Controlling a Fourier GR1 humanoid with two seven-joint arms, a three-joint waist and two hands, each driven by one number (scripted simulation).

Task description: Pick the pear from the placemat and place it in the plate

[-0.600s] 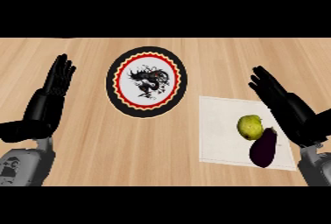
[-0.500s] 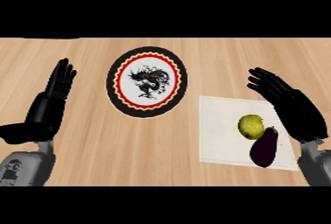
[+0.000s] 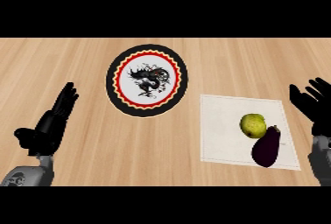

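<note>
here, your right hand (image 3: pixel 313 109) open beside the placemat (image 3: pixel 223 131), holding nothing, pear (image 3: pixel 253 124) touching the eggplant (image 3: pixel 265 148), plate (image 3: pixel 146 79) apart, left hand (image 3: pixel 50 124) open, empty.

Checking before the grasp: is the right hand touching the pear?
Apart. The head view shows bare placemat between the right hand and the pear.

Head view of a wooden counter (image 3: pixel 77 61). A round plate (image 3: pixel 146 80) with a black rim, a red and yellow ring and a dark central motif lies left of a white placemat (image 3: pixel 223 131). On the placemat, a yellow-green pear (image 3: pixel 253 125) touches a dark purple eggplant (image 3: pixel 265 146). The left hand (image 3: pixel 50 124) and right hand (image 3: pixel 313 106) flank the scene, fingers straight, holding nothing.
</note>
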